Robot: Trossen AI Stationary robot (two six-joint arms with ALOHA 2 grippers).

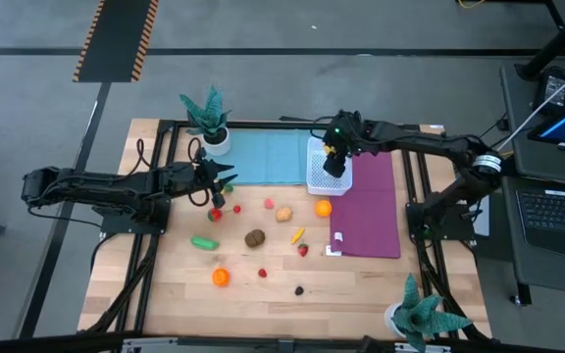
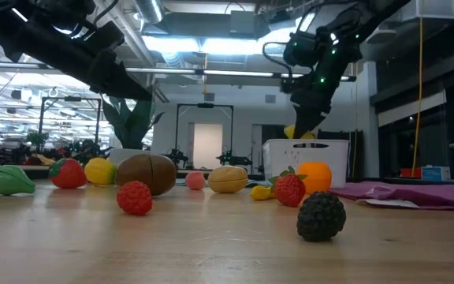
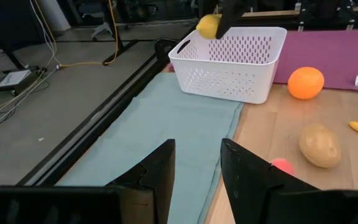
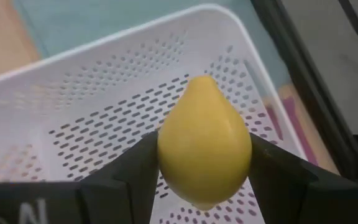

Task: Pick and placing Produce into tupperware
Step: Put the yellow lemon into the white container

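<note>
Bench (image 1: 263, 294): pale wood planks on a dark frame, grey floor around; beyond it, a bright workshop hall with ceiling lights.

Mats: teal mat (image 1: 268, 157) at 12 o'clock, purple mat (image 1: 371, 211) at 3 o'clock.

Tupperware (image 1: 328, 169): white perforated container straddling both mats, long axis 12-to-6 in the high view.

Lemon (image 4: 204, 143): yellow, held above the container, its pointed end up in the right wrist view, long axis along the fingers.

Right gripper (image 1: 335, 157): fingers clamped on the lemon's sides.

Left gripper (image 1: 216, 182): at 9 o'clock, fingers slightly apart, empty.

Remaining produce: orange (image 1: 323, 208), potato (image 1: 283, 213), brown piece (image 1: 254, 237), loose at bench centre.
</note>
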